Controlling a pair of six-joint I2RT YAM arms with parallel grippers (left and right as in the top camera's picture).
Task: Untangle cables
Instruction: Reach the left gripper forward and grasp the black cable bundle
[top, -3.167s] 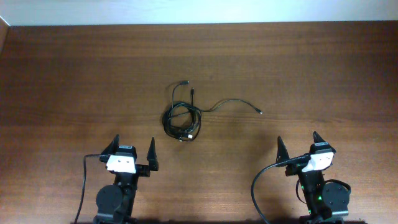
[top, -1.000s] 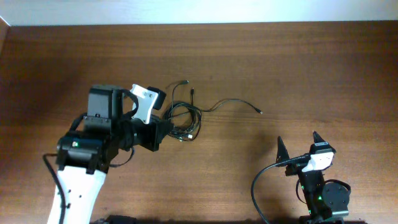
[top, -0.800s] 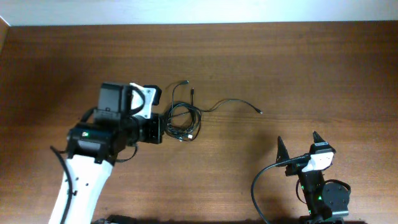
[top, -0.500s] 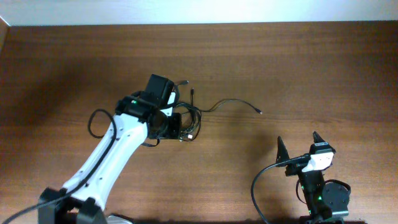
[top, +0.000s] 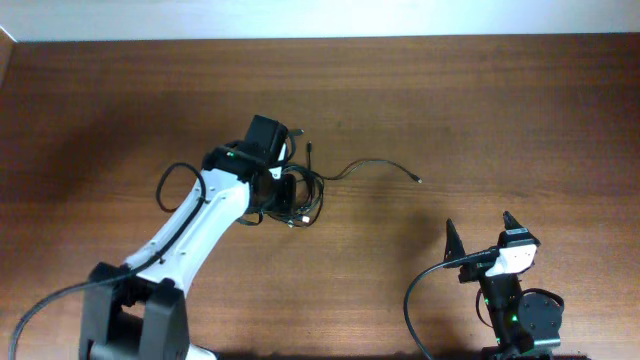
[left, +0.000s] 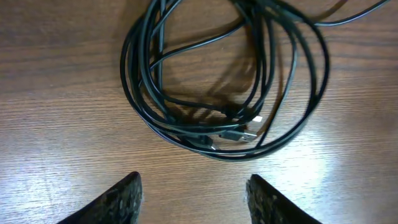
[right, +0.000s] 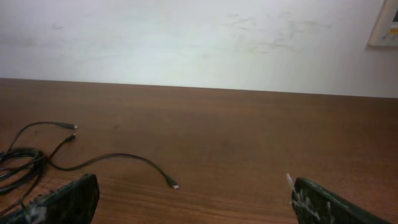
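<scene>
The cables (top: 316, 196) are thin black cords in a tangled coil on the wooden table near its middle. One loose strand (top: 375, 163) runs right and ends in a small plug. Two short ends point toward the back. My left gripper (top: 288, 190) is open and empty, right over the coil's left side. In the left wrist view the coil (left: 205, 142) lies just ahead of the open left fingers (left: 196, 199), with small plugs in the bundle. My right gripper (top: 480, 240) is open and empty at the front right. The right wrist view shows its fingers (right: 193, 193) and the loose strand (right: 124, 155).
The wooden table (top: 500, 100) ends at a pale wall along its back edge. The left arm (top: 190, 240) stretches diagonally from the front left to the coil. The right arm's base (top: 520, 315) stands at the front right.
The left arm has risen from its rest at the front left and swung out over the coil, gripper open. The cables and the right arm have not moved.
</scene>
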